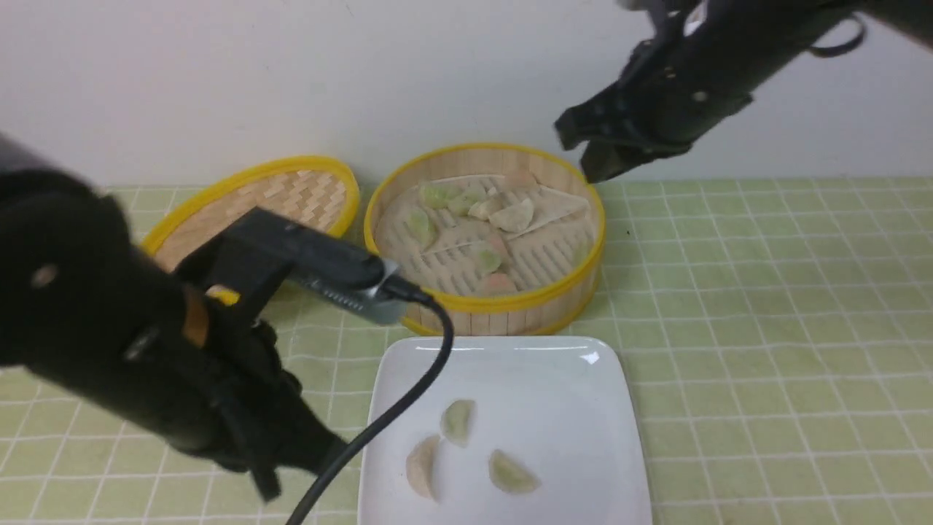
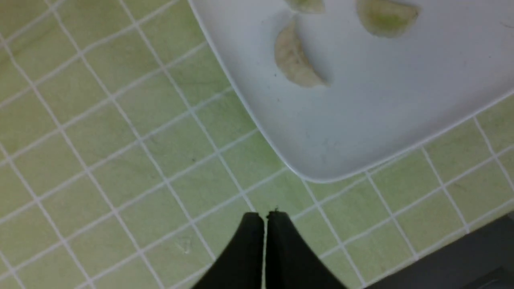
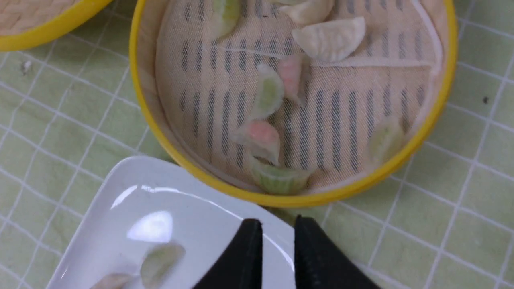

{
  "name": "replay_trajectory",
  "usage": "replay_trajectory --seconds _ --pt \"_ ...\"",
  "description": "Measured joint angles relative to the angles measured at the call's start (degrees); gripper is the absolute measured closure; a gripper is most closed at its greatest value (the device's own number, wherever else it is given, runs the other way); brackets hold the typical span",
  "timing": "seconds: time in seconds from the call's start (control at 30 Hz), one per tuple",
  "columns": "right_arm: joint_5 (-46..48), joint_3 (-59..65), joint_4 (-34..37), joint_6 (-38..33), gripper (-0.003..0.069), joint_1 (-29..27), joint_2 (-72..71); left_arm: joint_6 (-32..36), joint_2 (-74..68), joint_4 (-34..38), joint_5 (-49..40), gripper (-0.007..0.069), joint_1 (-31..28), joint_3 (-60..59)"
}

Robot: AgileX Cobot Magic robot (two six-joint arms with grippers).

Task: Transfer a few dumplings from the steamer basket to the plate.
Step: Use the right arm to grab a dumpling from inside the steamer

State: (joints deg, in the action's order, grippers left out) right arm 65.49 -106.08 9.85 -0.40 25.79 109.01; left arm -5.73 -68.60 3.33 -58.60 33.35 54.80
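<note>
Apparently between transfers: right gripper [image 3: 278, 225], spread slightly, must descend into bamboo steamer basket [image 1: 503, 301]; left gripper [image 2: 265, 218], pressed together, moves near square plate's [image 1: 583, 430] left edge.

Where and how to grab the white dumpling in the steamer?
Likely best: come from above, jaws across the short width at mid-length of the white dumpling. It lies flat on the slatted floor of the steamer basket, a half-moon longer than it is wide. Another dumpling sits close by its curved-away side, so clearance there looks tight.
</note>
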Motion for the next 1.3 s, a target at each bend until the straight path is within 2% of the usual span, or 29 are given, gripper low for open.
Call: replay_trajectory --seconds 0.03,0.3,0.5,0.73,0.8,0.87,0.93,1.3 --pt "0.1 -0.5 0.0 0.0 0.0538 0.1 0.6 0.0 0.4 0.0 0.2 0.0631 0.0 -0.3" --pt "5.2 -20.9 -2.0 3.0 0.0237 3.7 24.2 -0.1 9.0 0.6 0.3 0.0631 0.0 -4.5" --pt "5.5 -28.5 -4.1 6.3 0.0132 3.8 33.2 -0.1 10.0 -0.1 -2.6 0.0631 0.0 -4.5" --pt "5.6 -28.9 -2.4 6.6 0.0153 4.5 35.5 -0.1 10.2 -1.5 -3.8 0.0631 0.0 -4.5" --pt "5.6 -28.9 -2.7 7.1 0.0195 5.1 35.4 -0.1 10.2 -2.0 -3.9 0.0631 0.0 -4.5" --pt "5.5 -28.2 -2.8 7.7 0.0292 5.8 35.4 -0.1 10.2 -2.2 -3.9 0.0631 0.0 -4.5" --pt "5.2 -27.3 -3.4 7.8 0.0335 6.1 35.0 -0.1 10.2 -2.2 -3.9 0.0631 0.0 -4.5" --pt "5.6 -24.5 -6.8 7.5 0.0332 6.3 27.5 -0.1 10.2 -2.2 -3.8 0.0631 0.0 -4.5"
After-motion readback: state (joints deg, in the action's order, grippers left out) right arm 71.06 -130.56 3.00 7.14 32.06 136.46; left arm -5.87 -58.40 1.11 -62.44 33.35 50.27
